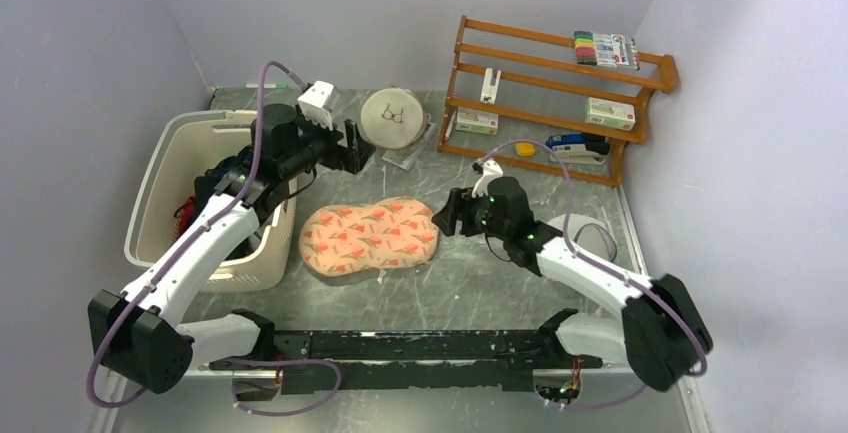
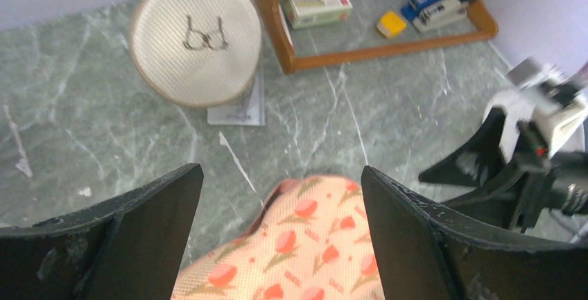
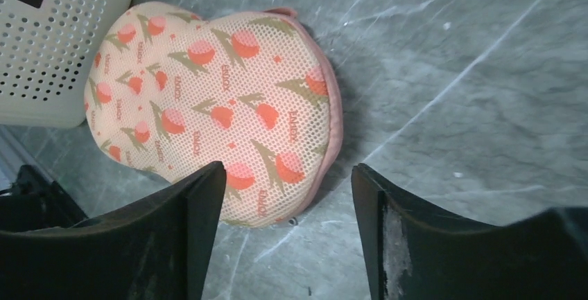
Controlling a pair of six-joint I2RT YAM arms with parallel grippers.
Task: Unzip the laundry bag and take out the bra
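The laundry bag (image 1: 369,236) is peach-pink with little red flowers and green leaves, and it has a pink edge. The basket (image 1: 152,188) is cream with tiny holes. The table (image 1: 480,278) is grey-green with white streaks. The round pouch (image 1: 391,117) is white with a black bra drawing. The shelf (image 2: 270,16) is orange-brown.

place: robot lab cell | evidence: blank walls (image 1: 400,13); marble-look table (image 1: 480,283); black mounting rail (image 1: 420,345)

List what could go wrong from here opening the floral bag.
The left end effector and right end effector hang open by the laundry bag; unpinned, it may slide when the zip is tugged. No zip pull shows clearly, so a pinch may catch only mesh. The basket sits close to the left arm, which may bump it.
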